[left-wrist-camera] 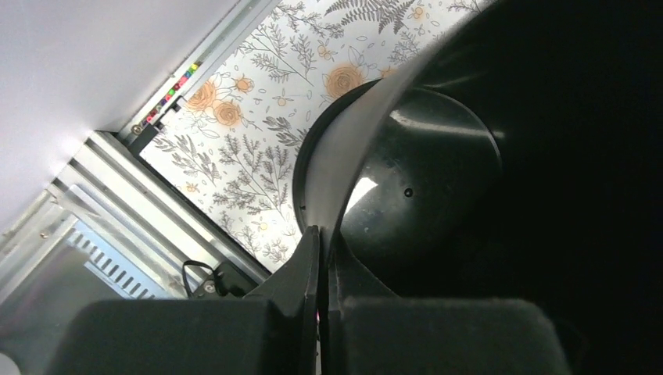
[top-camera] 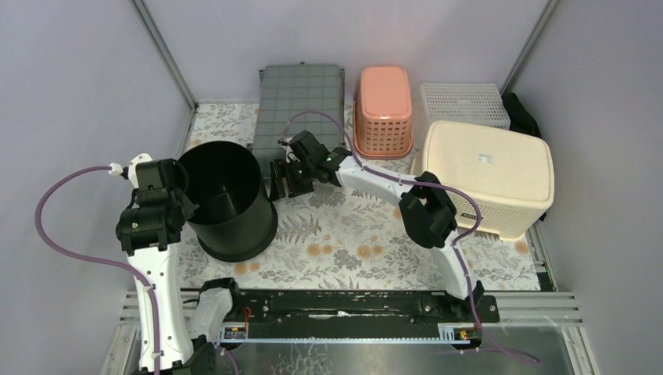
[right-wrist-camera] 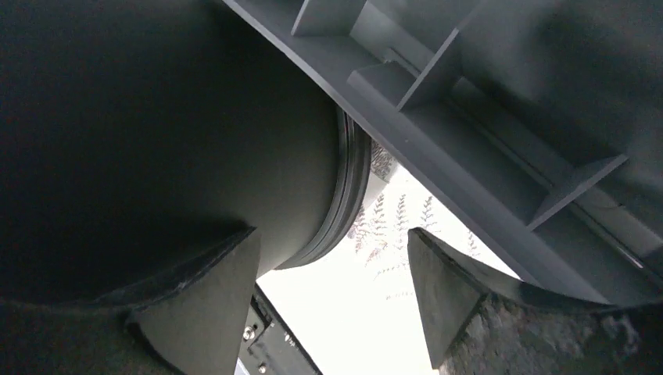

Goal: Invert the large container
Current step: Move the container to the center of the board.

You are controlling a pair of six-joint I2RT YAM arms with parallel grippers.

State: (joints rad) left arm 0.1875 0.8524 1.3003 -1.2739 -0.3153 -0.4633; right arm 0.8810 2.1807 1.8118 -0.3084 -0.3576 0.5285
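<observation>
Along the near edge of the table (top-camera: 344, 234) a metal rail (top-camera: 352, 308) is seen, with both arm bases bolted to it; the table is covered by a flowered cloth.

Near the left edge, about midway between the near and far edges, the large black container (top-camera: 231, 207) is found with its open mouth upward; its round floor (left-wrist-camera: 422, 180) is shown from inside in the left wrist view; whether the base is lifted off the cloth cannot be told.

The left gripper (top-camera: 186, 205) is set on the container's left rim; its fingers (left-wrist-camera: 309, 266) are pressed together on the thin wall, one inside and one outside, so that the rim is pinched between them.

The right gripper (top-camera: 288, 176) is held just beside the container's right flank, a little farther back; its fingers (right-wrist-camera: 227, 273) are spread wide and nothing is gripped between them; in the right wrist view the container's dark side (right-wrist-camera: 156, 117) is seen close by one finger, and whether it is touched cannot be told.

At the right edge a cream bin (top-camera: 489, 176) is placed bottom up.

Along the far edge three things are lined up: a grey ribbed tray (top-camera: 301, 101) nearest the far left corner, whose ribs (right-wrist-camera: 469, 117) are shown above the right gripper; a pink basket (top-camera: 383, 109) just beside it; a white mesh basket (top-camera: 465, 105) toward the far right corner, behind the cream bin.
</observation>
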